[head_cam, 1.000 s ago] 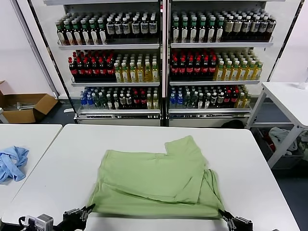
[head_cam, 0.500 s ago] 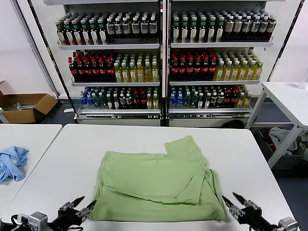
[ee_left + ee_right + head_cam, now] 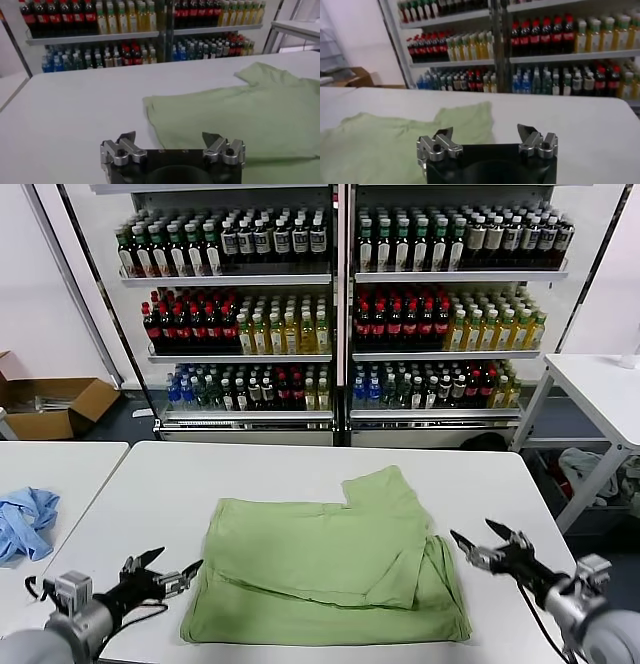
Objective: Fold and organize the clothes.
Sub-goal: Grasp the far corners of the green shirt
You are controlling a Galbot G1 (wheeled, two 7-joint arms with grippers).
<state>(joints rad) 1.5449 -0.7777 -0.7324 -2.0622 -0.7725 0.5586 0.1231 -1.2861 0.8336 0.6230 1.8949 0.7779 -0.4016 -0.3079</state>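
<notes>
The light green shirt lies partly folded on the white table, print and buttons hidden. It also shows in the left wrist view and in the right wrist view. My left gripper is open and empty, just off the shirt's near left edge; in its own view the gripper has jaws wide apart. My right gripper is open and empty, just right of the shirt; in its own view the gripper also has jaws wide apart.
A light blue cloth lies on a separate table at the left. Drink coolers full of bottles stand behind the table. Another white table is at the right, a cardboard box on the floor at the left.
Both grippers have let go of the shirt's near corners and risen away outward, now open. The shirt's near edge has settled flat on the table.
</notes>
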